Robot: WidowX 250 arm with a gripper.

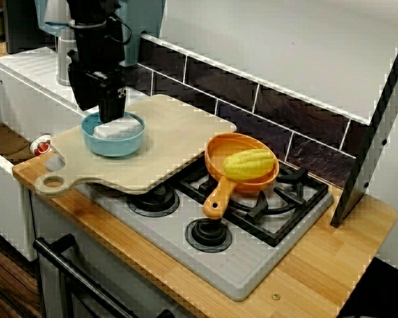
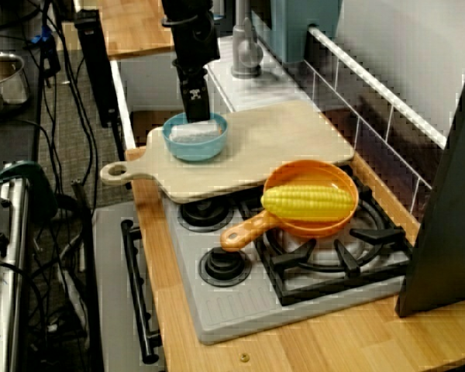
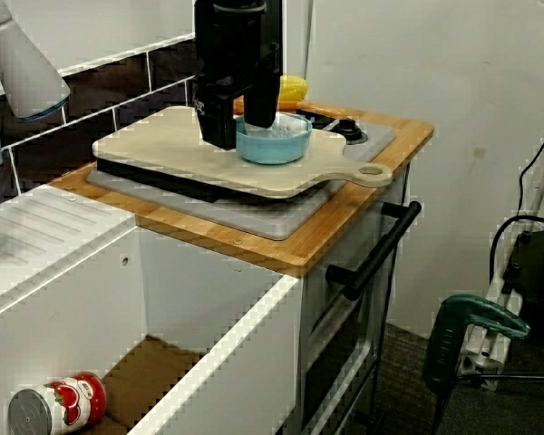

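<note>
Nearest the lens: tomato can (image 3: 54, 405), on its side on the brown floor of the white basin (image 3: 208, 308), low in the view from the sink side.

Gripper (image 1: 111, 114) points straight down into the blue bowl (image 1: 113, 142). In the view across the stove its black tip dips below the rim on the bowl's far side. Tip is at or on the white lump (image 1: 121, 128) lying in the bowl; contact cannot be made out. Fingers are spread apart, but I cannot tell whether they are closed on anything.

Blue bowl stands upright on the cutting board (image 1: 172, 142), toward the handle end with the round hole. Board lies flat across the left burners of the stove (image 1: 242, 262), with its handle jutting toward the front over the edge of the desk (image 1: 318, 265).

Orange pan (image 1: 220, 197) sits just beside the board's right edge, on the back-right burner grate, its handle pointing to the front. Corn cob (image 1: 249, 163) lies across the inside of the pan.

Stove sits on the wooden desk. Dark tiles (image 1: 305, 126) run along the wall behind. Oven handle (image 1: 73, 275) hangs below the desk's front edge.
</note>
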